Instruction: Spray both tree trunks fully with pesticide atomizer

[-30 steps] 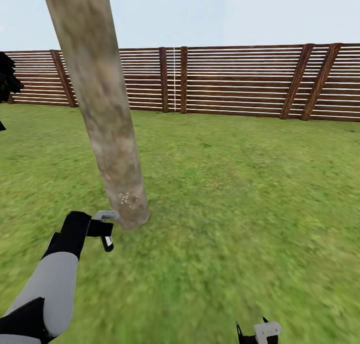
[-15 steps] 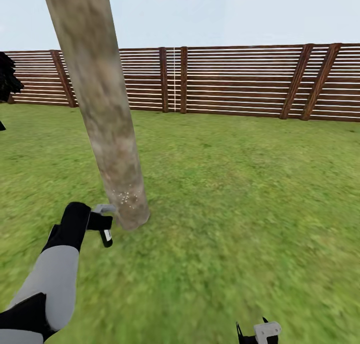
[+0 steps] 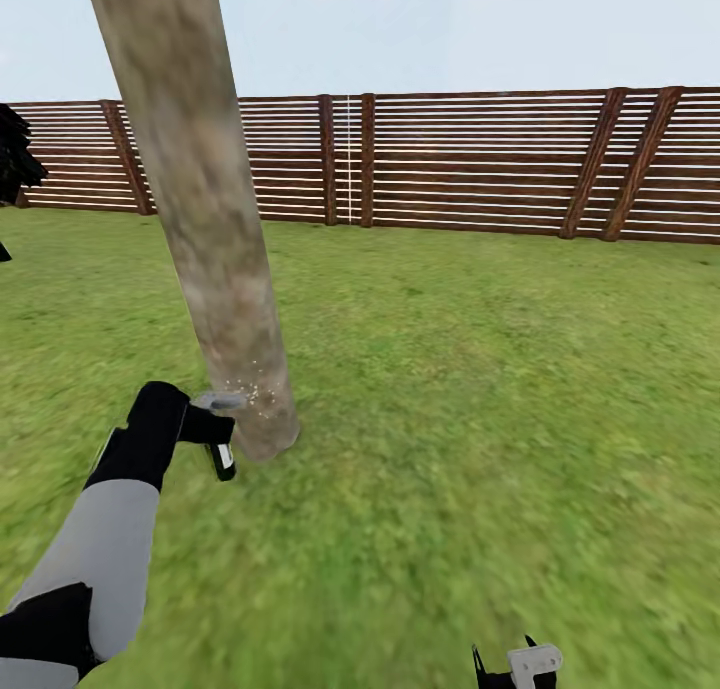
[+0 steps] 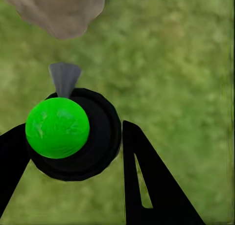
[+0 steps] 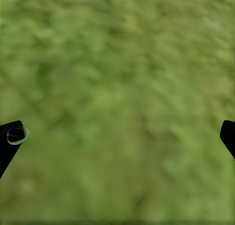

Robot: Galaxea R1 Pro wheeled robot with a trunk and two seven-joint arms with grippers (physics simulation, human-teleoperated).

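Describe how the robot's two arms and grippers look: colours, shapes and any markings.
The left arm is a light grey rounded tube with black joint sections. The left gripper has flat black wedge fingers, one with a slot cut through. The right gripper shows black pointed fingers and a light grey bracket.

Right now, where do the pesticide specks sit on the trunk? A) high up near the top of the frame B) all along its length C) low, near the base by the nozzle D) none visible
C: the pesticide specks cluster low on the tree trunk, just ahead of the pesticide atomizer in the left gripper; the bark above looks bare.
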